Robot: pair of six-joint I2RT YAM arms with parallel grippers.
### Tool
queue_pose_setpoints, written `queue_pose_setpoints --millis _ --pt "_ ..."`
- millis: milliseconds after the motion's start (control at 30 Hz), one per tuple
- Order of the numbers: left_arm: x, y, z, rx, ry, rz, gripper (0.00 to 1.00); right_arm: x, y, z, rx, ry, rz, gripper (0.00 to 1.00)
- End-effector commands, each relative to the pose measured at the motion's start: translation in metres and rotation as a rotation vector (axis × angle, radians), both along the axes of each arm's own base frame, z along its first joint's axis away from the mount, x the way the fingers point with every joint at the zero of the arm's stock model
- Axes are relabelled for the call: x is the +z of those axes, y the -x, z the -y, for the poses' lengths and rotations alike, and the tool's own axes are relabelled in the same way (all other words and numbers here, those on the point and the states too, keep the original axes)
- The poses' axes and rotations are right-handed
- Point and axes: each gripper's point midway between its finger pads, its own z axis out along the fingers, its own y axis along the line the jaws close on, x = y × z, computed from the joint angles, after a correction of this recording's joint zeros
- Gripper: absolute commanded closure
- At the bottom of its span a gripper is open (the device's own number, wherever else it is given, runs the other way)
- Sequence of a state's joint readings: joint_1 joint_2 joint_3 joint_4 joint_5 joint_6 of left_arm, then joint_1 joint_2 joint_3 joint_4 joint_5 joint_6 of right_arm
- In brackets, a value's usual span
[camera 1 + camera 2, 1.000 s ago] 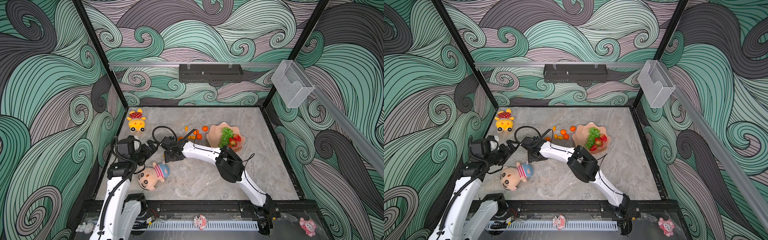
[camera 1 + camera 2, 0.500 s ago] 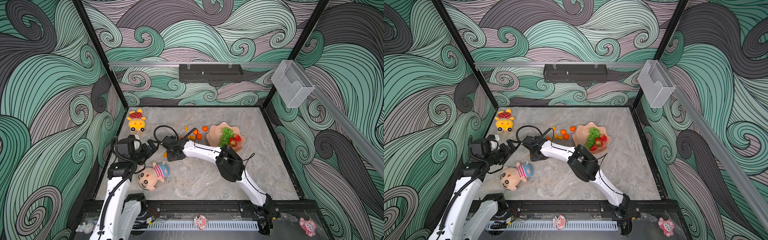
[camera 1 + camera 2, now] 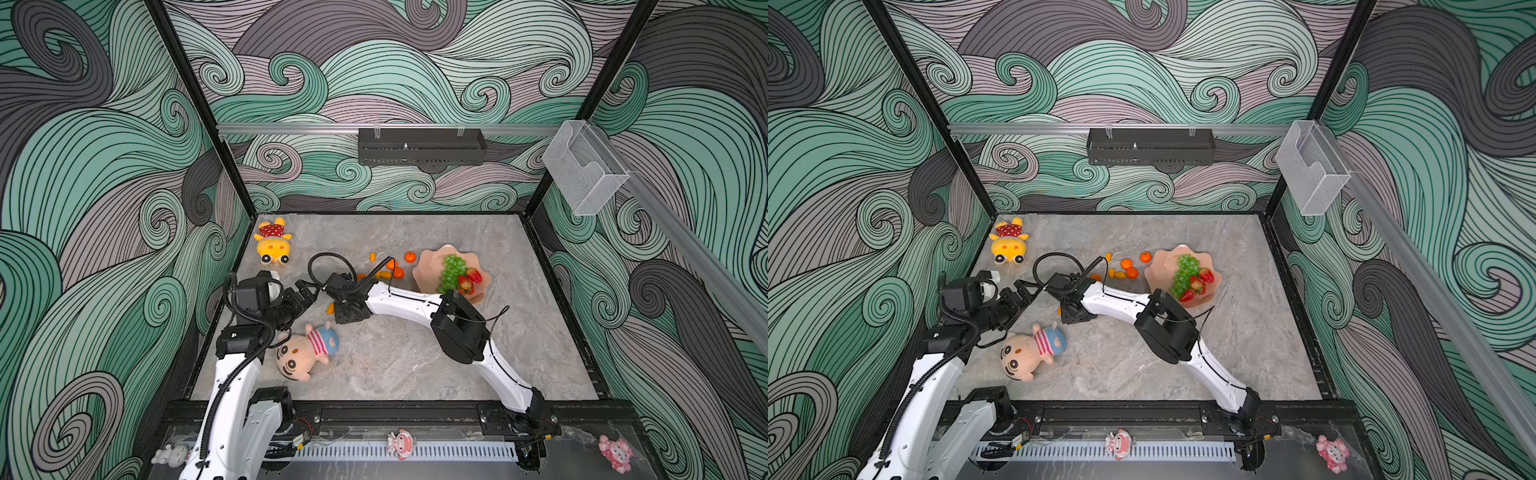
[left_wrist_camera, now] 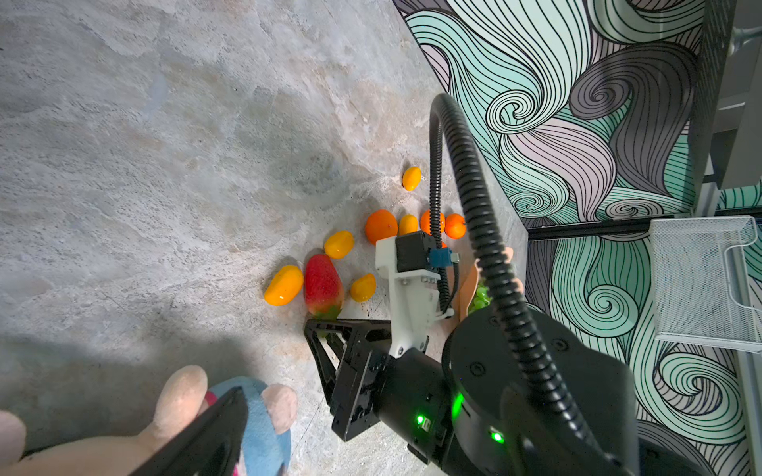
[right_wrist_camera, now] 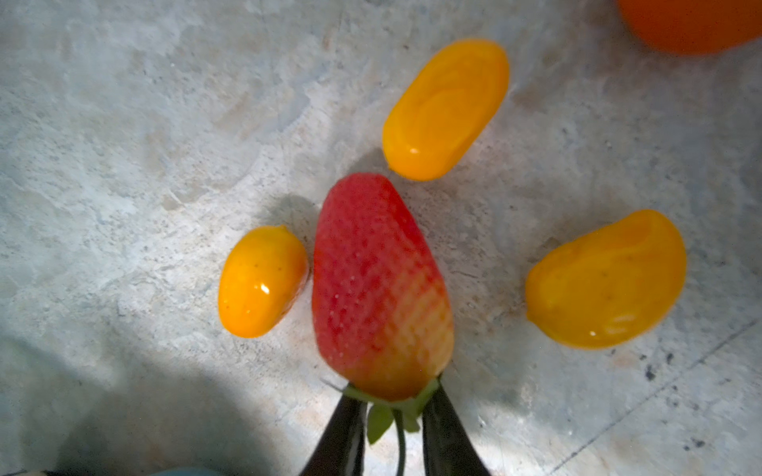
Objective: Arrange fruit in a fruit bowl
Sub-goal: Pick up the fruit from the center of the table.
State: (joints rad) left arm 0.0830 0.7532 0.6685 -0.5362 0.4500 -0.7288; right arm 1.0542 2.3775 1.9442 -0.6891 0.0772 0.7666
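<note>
A red strawberry (image 5: 379,288) lies on the stone table among three yellow-orange kumquats (image 5: 262,282) (image 5: 447,109) (image 5: 606,280). My right gripper (image 5: 393,408) is closing on its green top, one black finger on each side. In both top views the right wrist hides this strawberry; one kumquat (image 3: 330,308) shows beside it. The peach fruit bowl (image 3: 428,270) holds a green grape bunch (image 3: 451,270) and strawberries (image 3: 473,275). Tangerines (image 3: 410,257) (image 3: 398,273) and a kumquat (image 3: 372,257) lie left of the bowl. My left gripper (image 3: 305,291) stands open and holds nothing, just left of the right wrist.
A plush boy doll (image 3: 307,353) lies just in front of both grippers, and one left finger (image 4: 206,432) hangs over it. A yellow plush doll (image 3: 272,245) sits at the back left. A clear box (image 3: 582,170) and a black rack (image 3: 419,145) hang on the walls.
My right wrist has edged slightly to the right above the strawberry. The left arm, the dolls and the fruit in the bowl have not moved.
</note>
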Motion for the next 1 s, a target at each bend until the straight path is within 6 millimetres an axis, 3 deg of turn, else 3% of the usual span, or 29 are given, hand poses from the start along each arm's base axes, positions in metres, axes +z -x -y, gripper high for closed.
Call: queue_pose_setpoints --millis 0,200,633,967 --pt "0.006 -0.002 0.001 -0.012 0.004 0.031 0.01 -0.007 0.003 0.007 0.012 0.027 -0.017 0.80" --pt "0.008 -0.003 0.002 -0.020 0.004 0.039 0.01 -0.005 0.004 0.006 0.033 0.025 -0.016 0.85" --pt "-0.001 0.001 0.013 -0.112 0.008 -0.006 0.01 0.019 0.007 0.006 0.143 -0.007 0.038 1.00" --pt "-0.009 0.017 0.023 -0.180 0.009 -0.039 0.01 0.046 0.037 0.037 0.231 -0.104 0.071 1.00"
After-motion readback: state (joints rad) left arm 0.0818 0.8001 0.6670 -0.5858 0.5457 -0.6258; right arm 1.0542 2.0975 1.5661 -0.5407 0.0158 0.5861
